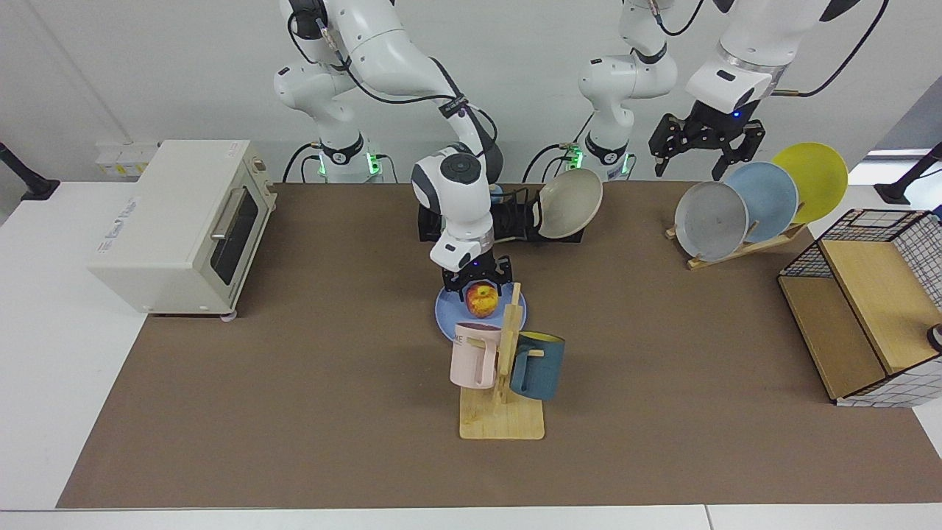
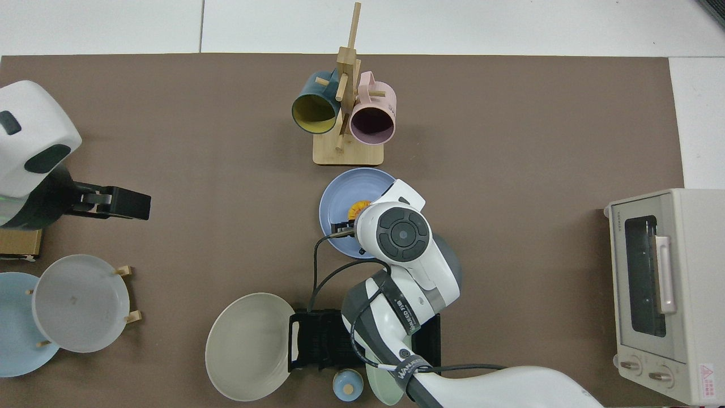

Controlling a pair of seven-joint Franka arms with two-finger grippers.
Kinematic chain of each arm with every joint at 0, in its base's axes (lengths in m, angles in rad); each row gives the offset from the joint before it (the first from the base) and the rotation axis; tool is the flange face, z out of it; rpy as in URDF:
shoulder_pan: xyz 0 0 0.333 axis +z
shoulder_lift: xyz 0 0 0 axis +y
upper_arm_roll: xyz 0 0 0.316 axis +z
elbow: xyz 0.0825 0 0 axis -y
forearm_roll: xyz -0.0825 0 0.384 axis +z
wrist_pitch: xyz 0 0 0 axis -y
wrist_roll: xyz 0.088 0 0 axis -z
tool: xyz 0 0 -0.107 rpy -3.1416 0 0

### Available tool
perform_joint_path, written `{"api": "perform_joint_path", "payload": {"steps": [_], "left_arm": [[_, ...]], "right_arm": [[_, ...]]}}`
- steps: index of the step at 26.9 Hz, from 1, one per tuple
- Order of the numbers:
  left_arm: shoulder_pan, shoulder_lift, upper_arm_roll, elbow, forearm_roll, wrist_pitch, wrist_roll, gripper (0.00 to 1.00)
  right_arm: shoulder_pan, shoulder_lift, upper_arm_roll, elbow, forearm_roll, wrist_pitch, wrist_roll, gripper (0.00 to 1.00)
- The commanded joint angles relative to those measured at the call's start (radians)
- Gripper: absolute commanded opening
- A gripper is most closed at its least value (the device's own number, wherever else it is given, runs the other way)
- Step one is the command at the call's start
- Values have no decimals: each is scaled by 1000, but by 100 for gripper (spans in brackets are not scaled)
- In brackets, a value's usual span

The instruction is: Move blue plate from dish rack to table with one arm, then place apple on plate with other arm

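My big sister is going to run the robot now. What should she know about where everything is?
Right gripper: over the round periwinkle-blue plate, fingers spread either side of the small red-and-yellow apple, open.
Left gripper: open, waiting above the wooden plate stand, holding nothing.
The blue plate lies flat on the brown table mat, between the low black dish rack and the wooden mug tree.
Done: plate is off the rack; apple appears to rest on it.
Left: lift the right arm away.

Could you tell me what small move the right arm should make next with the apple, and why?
Probably lift straight up: the right gripper looks open around the apple, which seems to rest on the blue plate lying on the table. The left gripper waits by the plate stand.
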Motion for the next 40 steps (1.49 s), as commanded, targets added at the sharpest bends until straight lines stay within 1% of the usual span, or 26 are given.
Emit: {"api": "perform_joint_path", "payload": {"steps": [1,5,8,13,20,24,30,37,39,40], "left_arm": [[-8,-26,11,-28,3,8,3,100],[-8,-26,11,-28,3,8,2,100],[-8,-26,11,-28,3,8,3,100],[-8,-26,11,-28,3,8,3,100],[-8,-27,11,-28,3,8,3,100],[-8,-26,11,-28,3,8,3,100],[-8,-26,11,-28,3,8,3,100],[-8,-26,11,-28,3,8,3,100],[-8,-26,11,-28,3,8,3,100],[-8,-26,11,-28,3,8,3,100]], "right_arm": [[-17,-49,-3,1,-10,0,-20,99],[-66,-115,-8,3,-14,-66,-20,100],[-125,-171,-6,4,-19,-115,-29,99],[-214,-240,-6,8,-20,-226,-138,100],[-310,-311,-9,15,-23,-349,-235,100],[-356,-351,-8,38,-22,-460,-299,100],[-415,-421,-8,40,-20,-603,-430,100],[-482,-475,-14,44,-23,-703,-512,100],[-504,-475,-15,61,-39,-731,-542,100],[-511,-474,-14,75,-63,-749,-566,100]]}}
